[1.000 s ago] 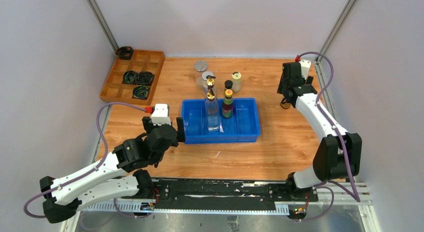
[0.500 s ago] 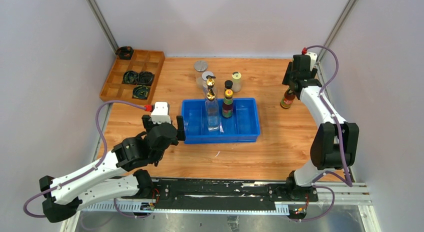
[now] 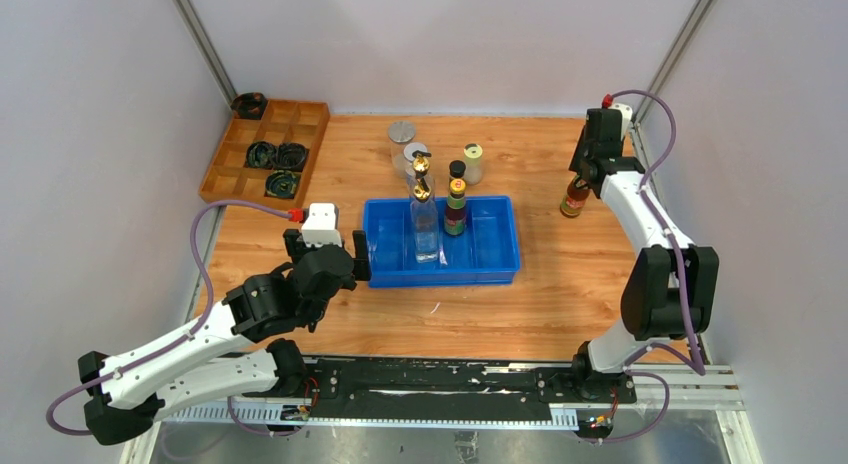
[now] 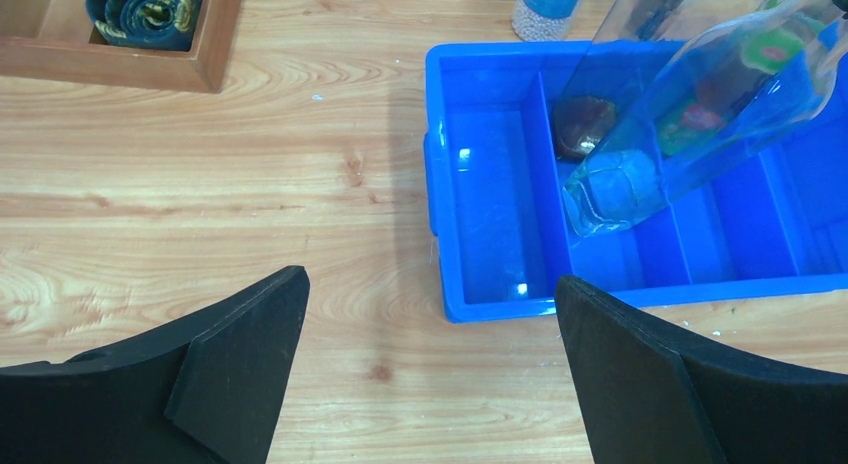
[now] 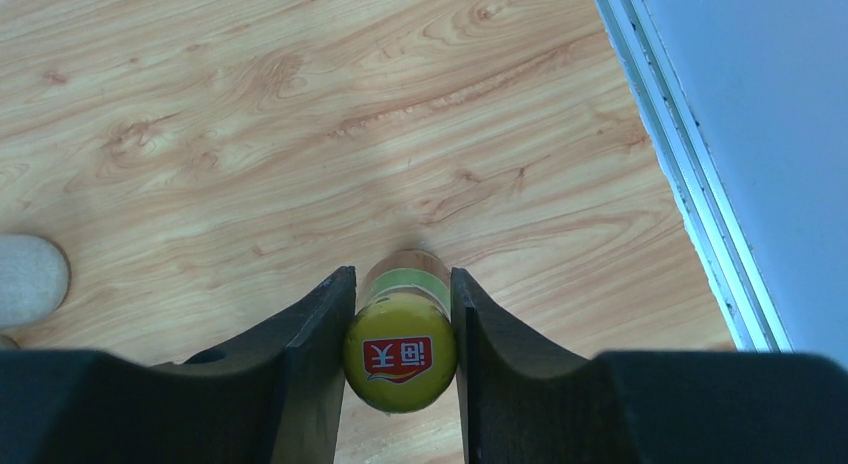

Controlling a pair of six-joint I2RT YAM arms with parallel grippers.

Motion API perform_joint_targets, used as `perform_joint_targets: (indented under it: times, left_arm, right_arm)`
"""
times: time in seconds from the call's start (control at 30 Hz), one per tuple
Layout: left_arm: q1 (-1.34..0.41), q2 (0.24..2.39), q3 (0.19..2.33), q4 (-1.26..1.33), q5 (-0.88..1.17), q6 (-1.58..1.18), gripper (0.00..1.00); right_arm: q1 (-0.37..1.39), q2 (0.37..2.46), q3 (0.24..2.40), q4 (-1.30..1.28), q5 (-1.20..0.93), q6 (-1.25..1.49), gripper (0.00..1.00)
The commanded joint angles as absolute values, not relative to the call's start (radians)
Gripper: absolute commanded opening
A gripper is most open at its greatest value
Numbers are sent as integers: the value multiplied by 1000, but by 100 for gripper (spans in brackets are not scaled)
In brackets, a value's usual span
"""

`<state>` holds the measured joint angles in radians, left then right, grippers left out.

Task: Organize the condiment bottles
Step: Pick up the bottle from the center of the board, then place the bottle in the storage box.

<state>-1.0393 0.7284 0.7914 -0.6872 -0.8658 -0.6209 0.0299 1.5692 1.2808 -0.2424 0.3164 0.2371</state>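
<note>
Right wrist view has the right tool clamped on the yellow cap of a dark sauce bottle, which is upright at the right side of the table, well apart from the blue bin. Inside that bin stand a tall clear gold-spouted bottle and a second yellow-capped sauce bottle, with three lidded jars on the wood just behind it. At the bin's near left corner the left tool hovers, fingers wide apart, gripping nothing.
</note>
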Motion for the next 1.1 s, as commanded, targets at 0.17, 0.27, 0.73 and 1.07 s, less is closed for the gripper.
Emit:
perform_joint_targets:
  times: [0.17,0.27,0.73,1.07]
  left_arm:
    - [-1040,725,809,-690,-879,-639,100]
    - [-1040,721,807,-689,-875,-640,100]
    - [-1041,704,801,-690,-878,-640,100]
    - [-1041,700,798,-689,-866,-646,99]
  right_arm:
    - [89,1455,1272,-279,340,220,30]
    - [110,1430,1271,-298,341,218,29]
    - [339,1274,1271,-477,407,196,27]
    - [447,1130,1307,-610,429,213,27]
